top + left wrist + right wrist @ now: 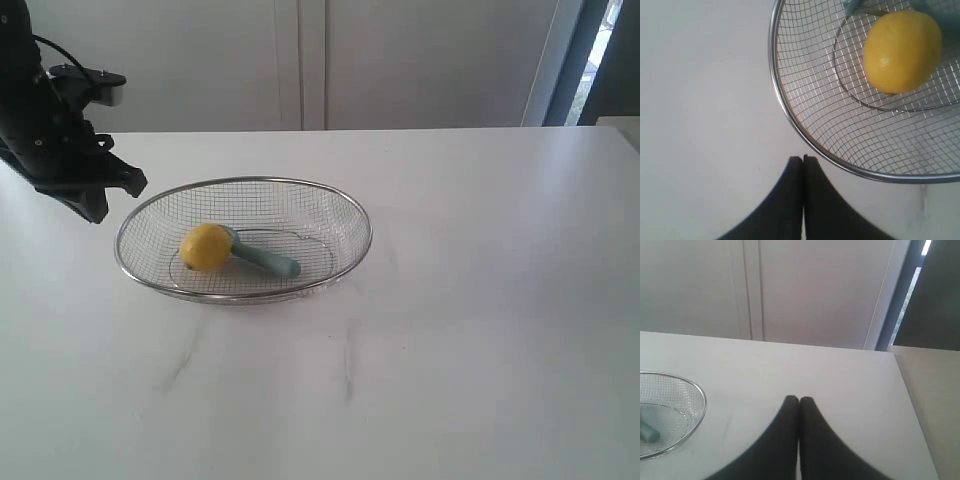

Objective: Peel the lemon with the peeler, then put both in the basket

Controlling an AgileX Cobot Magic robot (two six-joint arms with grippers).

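We see a broad white surface (480, 350) filling most of the exterior view, backed by pale flat wall panels (400, 60), with a dark frame (587, 60) and a sliver of daylight at the far right. On the surface we count one wide, shallow oval basket (330, 215) of silver wire mesh with a thicker rim, one small yellow oval lemon (206, 246) and one slim peeler (270, 261) with a pale teal handle; the lemon and the peeler both lie inside the basket, touching, the lemon covering the peeler's head. We count two black end effectors; the left end effector (803, 159) is clenched finger against finger, grasping nothing, just outside the basket's rim; the right end effector (799, 400) is likewise clenched on nothing, above the surface, well apart from the basket.
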